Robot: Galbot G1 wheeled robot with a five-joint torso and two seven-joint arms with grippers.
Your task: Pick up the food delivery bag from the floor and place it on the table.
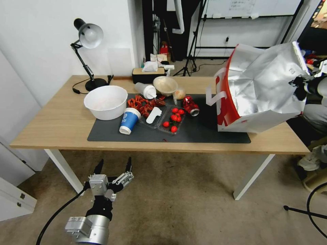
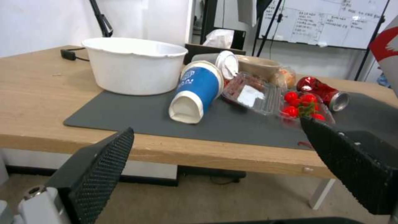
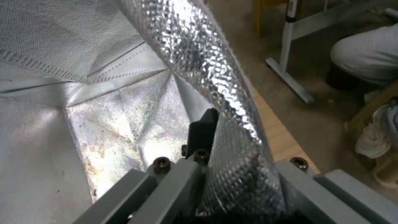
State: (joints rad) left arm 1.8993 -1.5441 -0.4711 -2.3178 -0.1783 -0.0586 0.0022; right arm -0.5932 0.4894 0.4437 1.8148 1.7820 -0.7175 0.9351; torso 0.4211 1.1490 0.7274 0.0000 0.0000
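Head view first: nearest is the left gripper (image 1: 114,167), at about table height in front of the surface (image 1: 51,126). Its fingers are spread wide and hold nothing.

Farther back, on the dark grey mat (image 1: 204,131), lie a tipped blue paper cup (image 1: 129,120), a big white bowl (image 1: 105,101), small red tomatoes (image 1: 173,119) in a clear tray, and a squashed red can (image 1: 190,105).

At the right end sits the food delivery bag (image 1: 259,88). Its bottom rests on the surface, partly on the mat, and it leans over with the silver foil showing. The right gripper (image 1: 301,85) pinches the bag's top edge; in the right wrist view the foil wall (image 3: 215,93) is squeezed between its fingers.

The bag looks light, soft and floppy, and the foil looks slippery. It will likely sag or tip. The stiff top rim or the white strap handles (image 1: 214,95) seem the best places to hold.
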